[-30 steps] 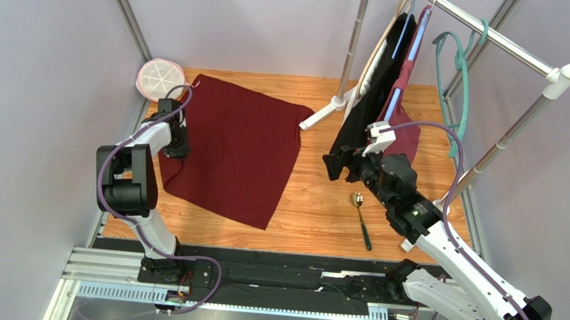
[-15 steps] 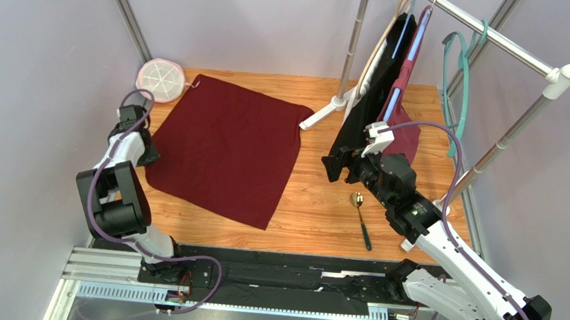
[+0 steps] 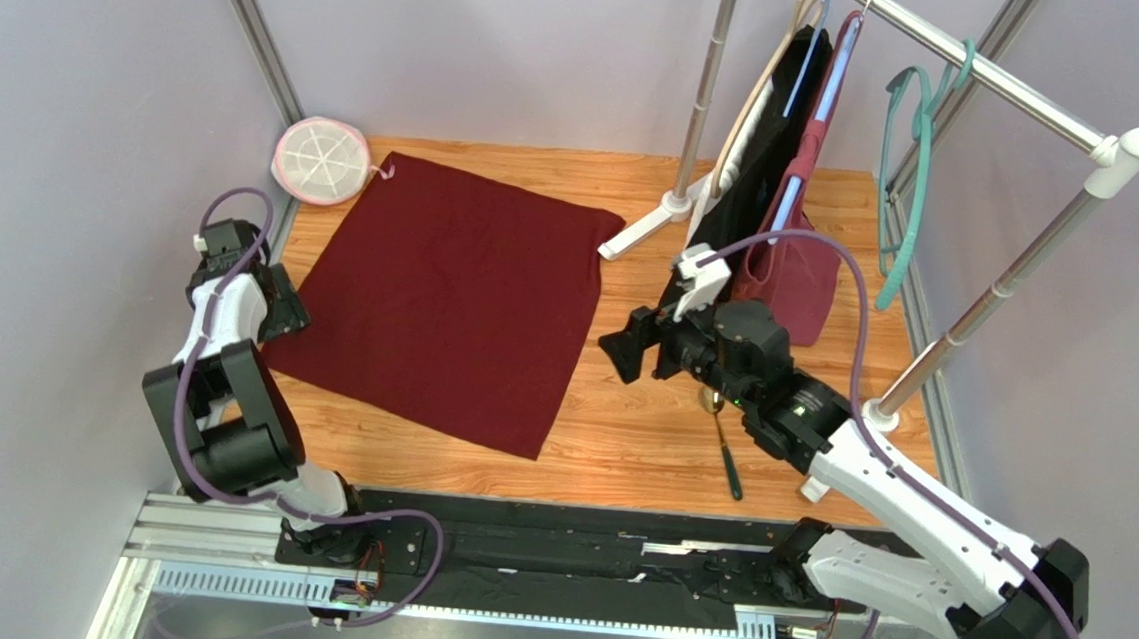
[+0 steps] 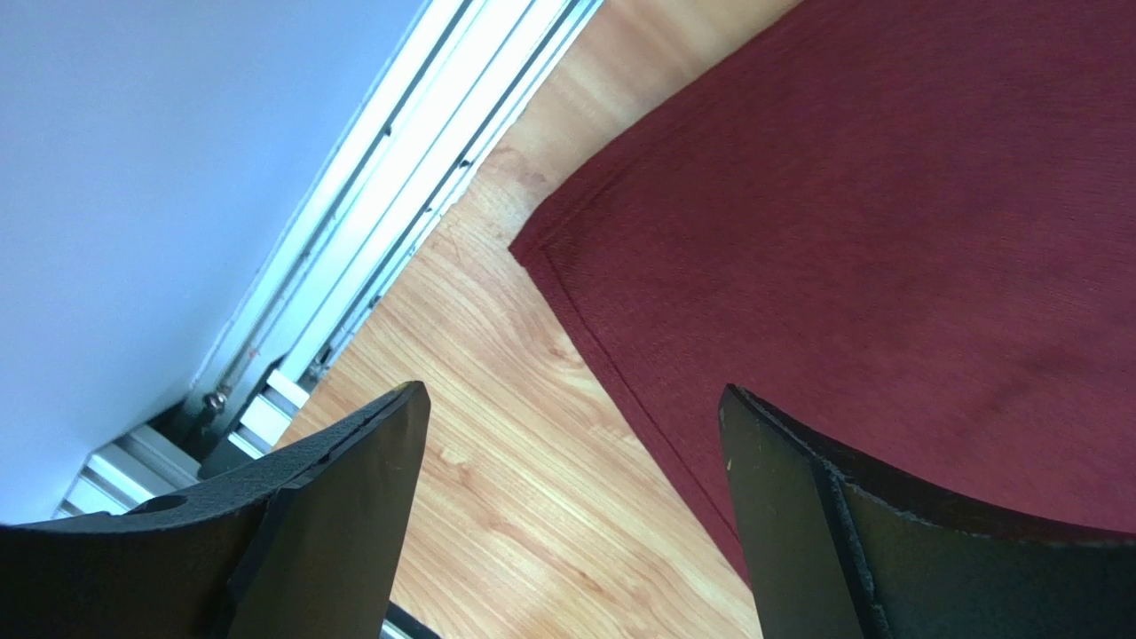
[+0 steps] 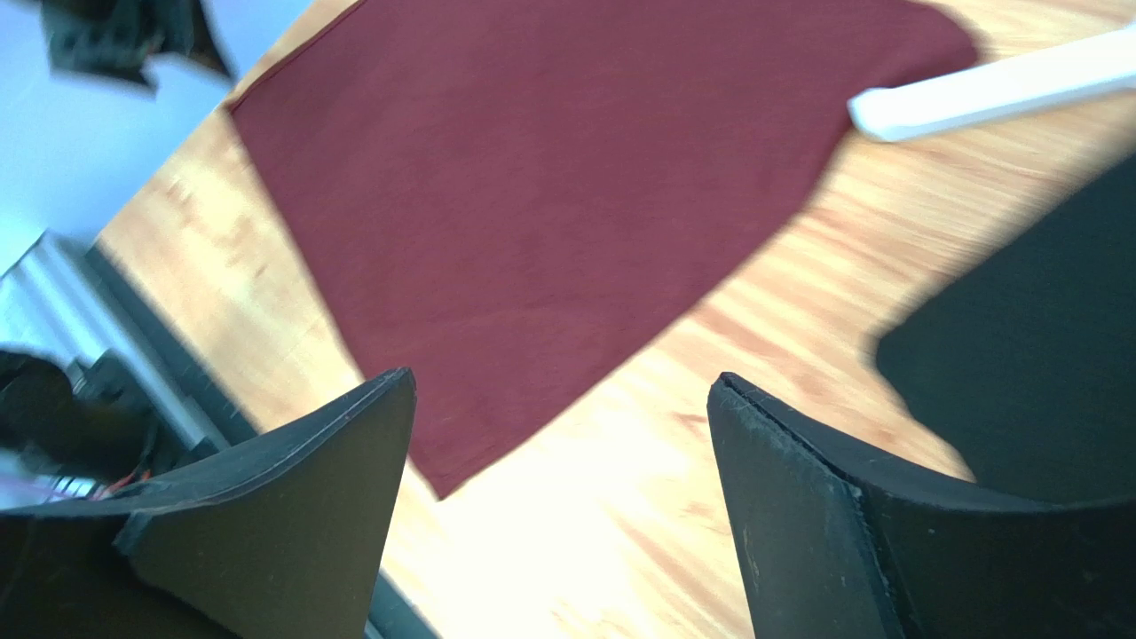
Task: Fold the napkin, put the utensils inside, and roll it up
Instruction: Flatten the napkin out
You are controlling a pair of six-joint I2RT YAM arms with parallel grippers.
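Note:
The napkin (image 3: 449, 296) is a dark red square cloth lying flat on the left half of the wooden table. My left gripper (image 3: 272, 307) hovers open just outside its left corner. In the left wrist view that corner of the napkin (image 4: 907, 200) lies beside the gripper (image 4: 574, 453), with bare wood between the fingers. My right gripper (image 3: 634, 347) is open to the right of the cloth, holding nothing. Through the right gripper (image 5: 560, 453) I see the napkin (image 5: 574, 173) ahead. One of the utensils, a dark-handled spoon (image 3: 729, 459), lies under my right arm, its head mostly hidden.
A clothes rack stands at the back right with its white foot (image 3: 642, 232) on the table. It carries a black garment (image 3: 762, 138), a burgundy bag (image 3: 797, 283) and a teal hanger (image 3: 919, 149). A round pink-white disc (image 3: 320, 160) sits at the back left corner. A metal rail (image 4: 387, 173) runs along the left edge.
My left gripper pulled the napkin's left corner outward, flattening the cloth, then let go and opened. My right arm has swung left toward the napkin and now covers the spoon's head.

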